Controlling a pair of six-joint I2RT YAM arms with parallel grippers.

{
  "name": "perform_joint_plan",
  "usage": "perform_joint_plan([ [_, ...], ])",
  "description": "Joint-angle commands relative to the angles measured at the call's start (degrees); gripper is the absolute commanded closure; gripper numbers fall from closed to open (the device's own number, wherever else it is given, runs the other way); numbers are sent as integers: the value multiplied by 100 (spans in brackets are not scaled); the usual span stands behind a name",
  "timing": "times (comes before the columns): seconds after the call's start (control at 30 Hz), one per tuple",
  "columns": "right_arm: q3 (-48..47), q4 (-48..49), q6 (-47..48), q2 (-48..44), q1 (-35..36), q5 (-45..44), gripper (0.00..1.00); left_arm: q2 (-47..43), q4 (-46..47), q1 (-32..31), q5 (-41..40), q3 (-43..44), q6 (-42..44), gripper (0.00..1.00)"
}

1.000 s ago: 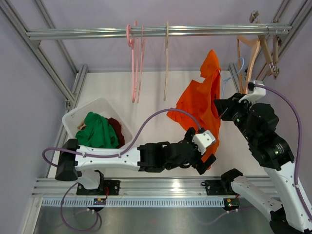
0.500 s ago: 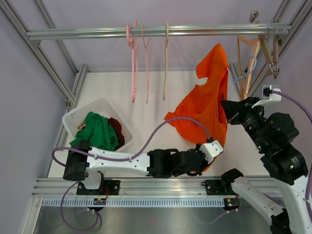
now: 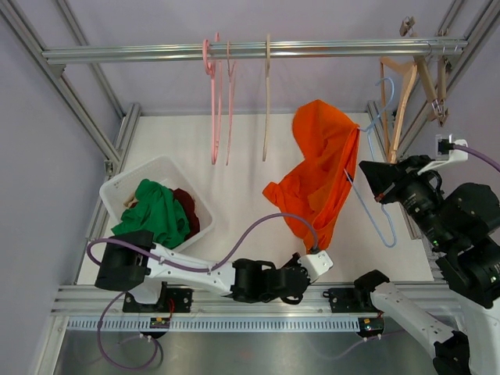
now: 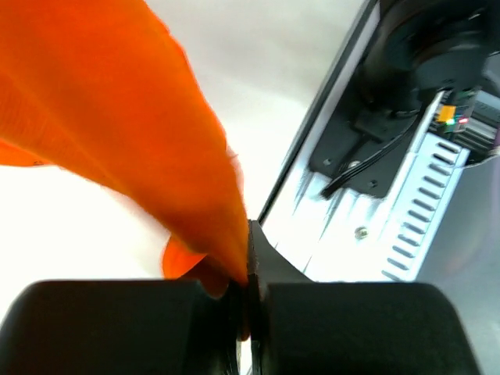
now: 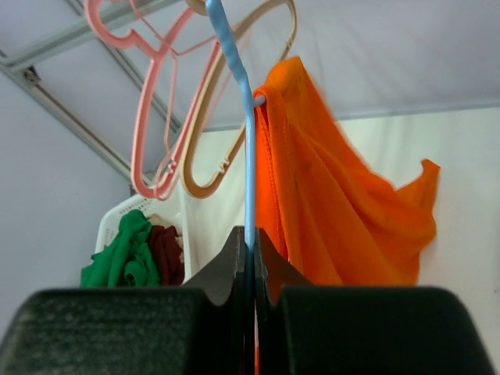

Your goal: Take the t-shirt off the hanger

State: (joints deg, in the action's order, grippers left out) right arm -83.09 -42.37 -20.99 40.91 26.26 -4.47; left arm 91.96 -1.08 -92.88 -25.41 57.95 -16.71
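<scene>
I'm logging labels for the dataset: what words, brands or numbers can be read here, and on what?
No text can be read.
The orange t-shirt shows no print.
The small part with coloured lights by the rail is too blurred to show any marking.

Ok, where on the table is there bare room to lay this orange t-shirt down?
Widest bare patch: the table between the white bin and the orange t-shirt, under the pink hangers. Crowded: the right side, with the blue hanger and right arm, and the near edge, where the left arm lies.
</scene>
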Motion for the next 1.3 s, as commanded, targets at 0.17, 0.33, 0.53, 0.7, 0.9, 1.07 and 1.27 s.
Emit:
perform_joint_plan([
  [0.17,-350,124,-124,-951,28,999,100,-1117,299,-72,-1114,286,931,100],
  [0.33,-137,19,-353,-1497,28,1351,100,-1435,951,-37,-2011,699,2125,97],
  [0.53,-339,-140,-467,-2007,28,1755,100,-1586,2374,138,-2319,1146,3566,80],
  [0.7,-533,-149,-651,-2148,28,2169,100,-1295,2797,753,-2065,1701,3780,69],
  [0.9,-586,79,-1063,-2227,28,2889,100,-917,3114,1307,-1433,1956,3834,13],
  [1.07,-682,98,-1126,-2280,37,3057,100,-803,3236,1475,-1089,2036,3841,49],
  [1.27,-796,-306,-951,-2298,37,2645,100,-916,3071,1466,-1090,2194,3904,100],
])
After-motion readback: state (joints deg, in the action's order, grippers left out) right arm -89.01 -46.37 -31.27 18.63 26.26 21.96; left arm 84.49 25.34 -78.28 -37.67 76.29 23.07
